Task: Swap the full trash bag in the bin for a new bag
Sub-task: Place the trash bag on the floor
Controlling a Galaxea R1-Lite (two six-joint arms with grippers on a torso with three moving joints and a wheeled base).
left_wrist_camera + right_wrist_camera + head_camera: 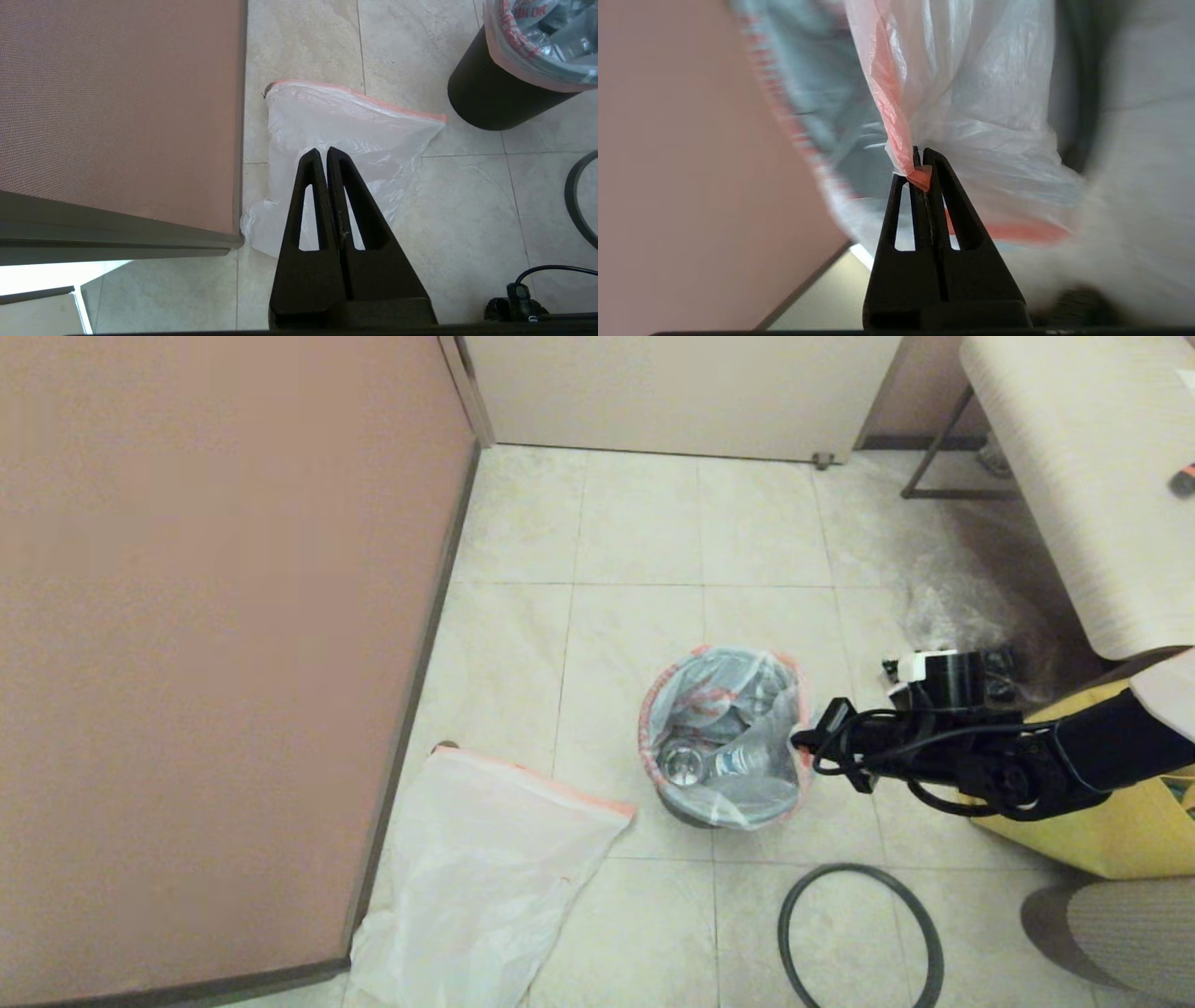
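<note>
The full trash bag (724,737) sits in the black bin (490,98) on the tiled floor, its orange-red hem folded over the rim, with bottles and a can inside. My right gripper (799,740) is at the bin's right rim, shut on the bag's orange hem (920,177). The new bag (476,877) lies flat on the floor to the left of the bin, beside the partition. In the left wrist view, my left gripper (323,151) hangs shut and empty above the new bag (345,135). The bin's dark grey ring (859,933) lies on the floor in front of the bin.
A brown partition (215,644) walls off the left side. A yellow cloth tote (1111,821) stands at the right under my right arm, with a clear wrinkly plastic bag (971,616) behind it and a pale bench (1083,476) at the far right.
</note>
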